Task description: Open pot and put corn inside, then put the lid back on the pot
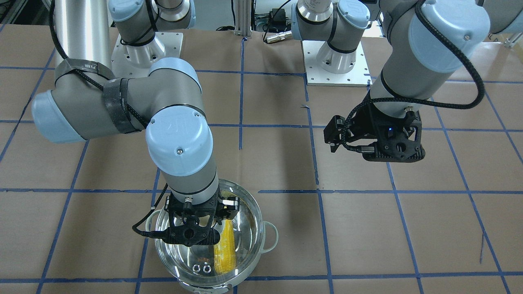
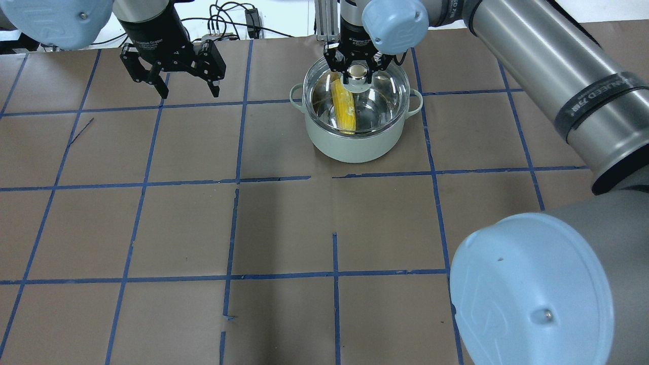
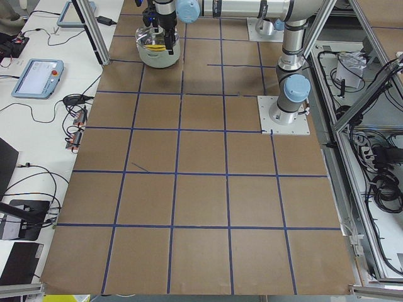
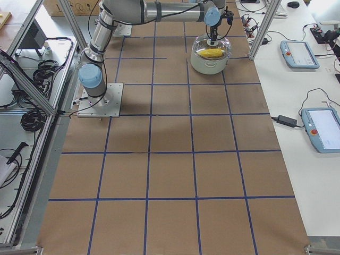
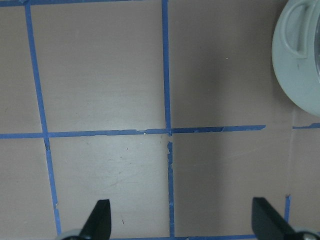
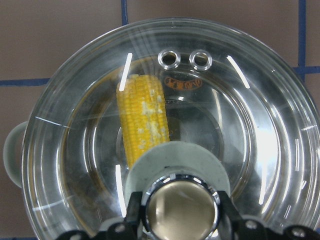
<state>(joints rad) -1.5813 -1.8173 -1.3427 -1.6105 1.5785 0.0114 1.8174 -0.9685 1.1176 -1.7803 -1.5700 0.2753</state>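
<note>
Knob (image 6: 182,210) of the lid (image 6: 260,115) is filling the bottom of the right wrist view, sitting dead centre in the right pincer (image 2: 357,72). The fingers are pressing on its steel ring from both sides, so the pincer is clamped on the lid, as far as this view is showing. Lid is lying level on the pot (image 2: 355,147) and looking seated on the rim. Corn (image 6: 145,120) is lying flat on the pot bottom under the glass, long axis running near to far in the overhead view, just left of the knob. So the lid is sitting straight below the right pincer. Judging by that, the coming move is just letting go and rising straight up; any sideways pull is risking dragging the lid off. Left pincer (image 5: 182,220) is hanging with fingers wide apart, holding nothing, over the counter (image 2: 284,228) well left of the pot, so the right arm is the nearer one.
</note>
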